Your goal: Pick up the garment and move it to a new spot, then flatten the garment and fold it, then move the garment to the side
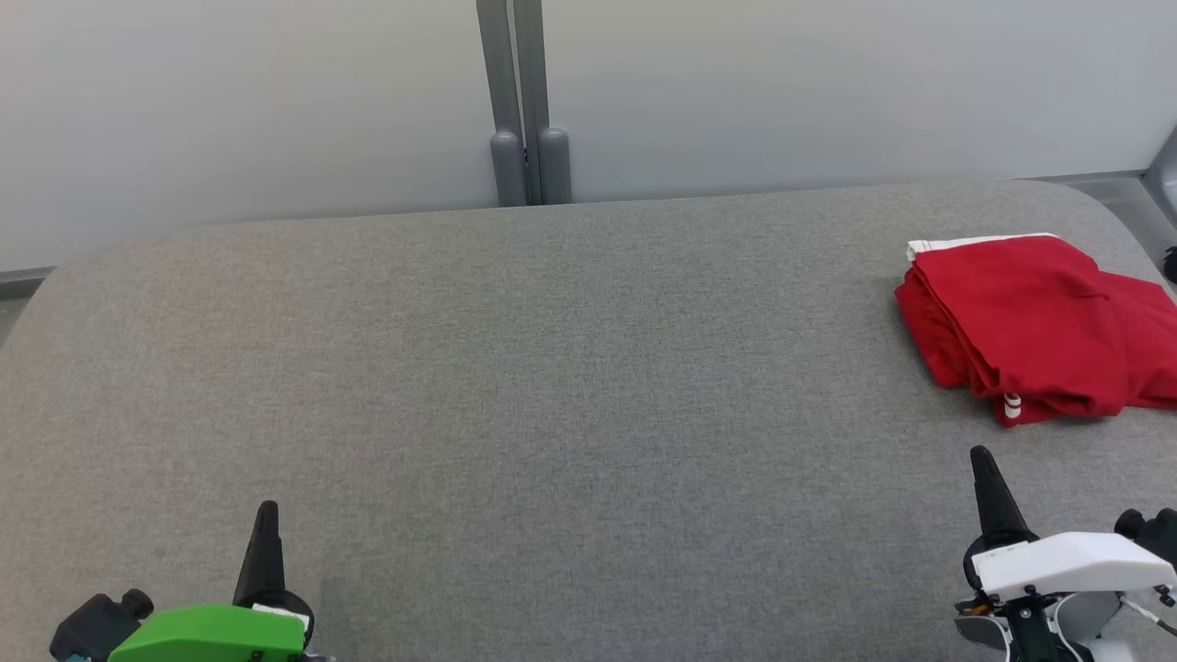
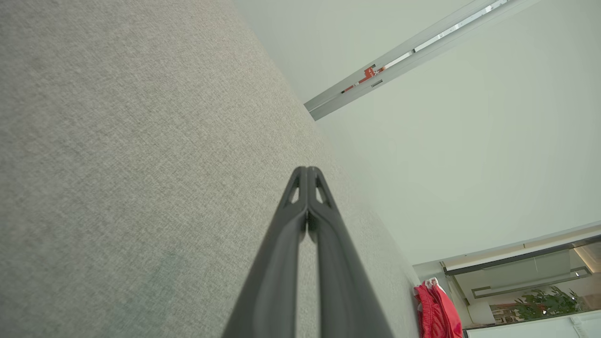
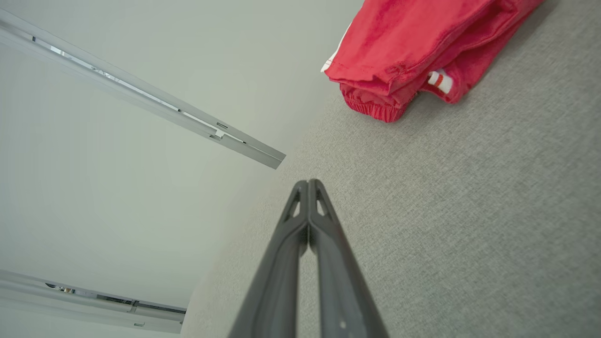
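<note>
Widest item in front of you: the grey fabric-covered surface (image 1: 552, 414), rounded at its far corners and running edge to edge across the head view. Behind it is a plain pale wall (image 1: 230, 92), split by a grey double post (image 1: 524, 101) that comes down to the surface's far edge near centre. The garment (image 1: 1030, 322) is red and folded into a compact stack. It lies on the surface at the far right, partly cut by the head view's right edge. It has white trim along its far edge and a small white-and-red striped mark (image 1: 1012, 405) at the near corner. Your right wrist view has the garment (image 3: 422, 42) ahead and to the upper right, flat on the fabric, with an elastic cuff (image 3: 371, 110) showing at the fold. Your left wrist view has the garment (image 2: 439, 310) as a red sliver at lower right, well apart from that arm. Left gripper (image 1: 267, 508), green housing, lower left over the near part of the surface: fingers pressed together to one point, nothing between them. Its wrist view shows the left gripper (image 2: 307, 170) with tips meeting. Right gripper (image 1: 982, 453), white housing, lower right, near the garment's near edge but apart from it: fingers together and empty. Its wrist view shows the right gripper (image 3: 309, 182) the same way.
</note>
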